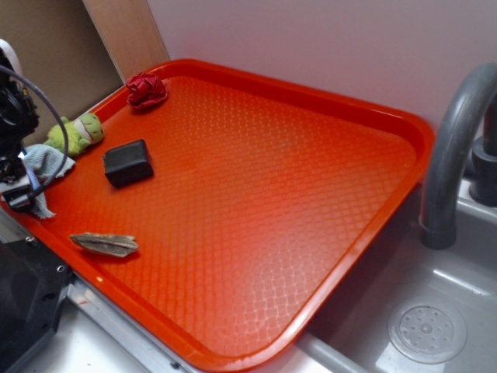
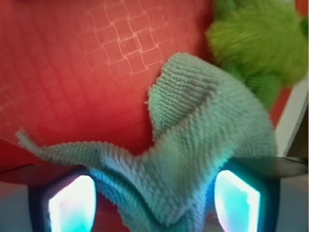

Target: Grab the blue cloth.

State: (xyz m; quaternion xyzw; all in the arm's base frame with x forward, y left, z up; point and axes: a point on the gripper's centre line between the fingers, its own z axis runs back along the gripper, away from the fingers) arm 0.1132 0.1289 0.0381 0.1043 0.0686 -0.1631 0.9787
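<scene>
Bunching up between the claw's (image 2: 154, 203) two glowing fingers (image 2: 72, 205), the small pale blue-grey terry cloth (image 2: 207, 130) looks clamped there. It hangs at the orange plastic tray's (image 1: 295, 179) left edge, beside the fuzzy green plush toy (image 2: 260, 43), so pinching its middle lifts everything.

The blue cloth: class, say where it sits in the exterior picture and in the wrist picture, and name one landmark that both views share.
Exterior view: the blue cloth sits at the far left edge, by the tray's left rim, just below the green plush toy.
Wrist view: it fills the centre and bottom, bunched between the claw's two glowing pads.
Shared landmark: the green plush toy, beside the cloth in both.
</scene>
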